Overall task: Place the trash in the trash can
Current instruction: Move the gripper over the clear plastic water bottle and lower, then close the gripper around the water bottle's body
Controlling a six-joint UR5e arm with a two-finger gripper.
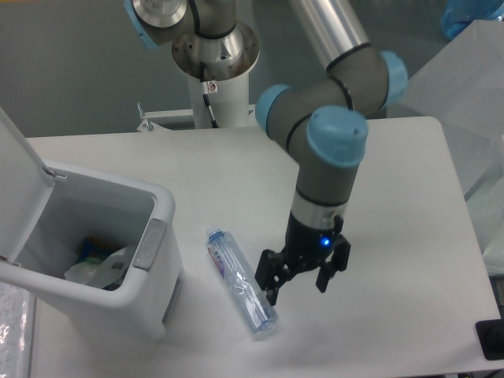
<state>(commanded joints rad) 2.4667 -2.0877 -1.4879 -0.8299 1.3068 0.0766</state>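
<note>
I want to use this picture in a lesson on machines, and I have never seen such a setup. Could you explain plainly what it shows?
It is one photo from a fixed camera looking down at a white table. The grey and blue jointed thing is a robot arm; its black claw at the tip is open and holds nothing. On the table beside the claw lies a clear bottle with a blue-white label. At the left stands a white trash can with its lid up. Inside it lies some rubbish, including a crumpled white wrapper. The bottle is not yet in the can.
</note>
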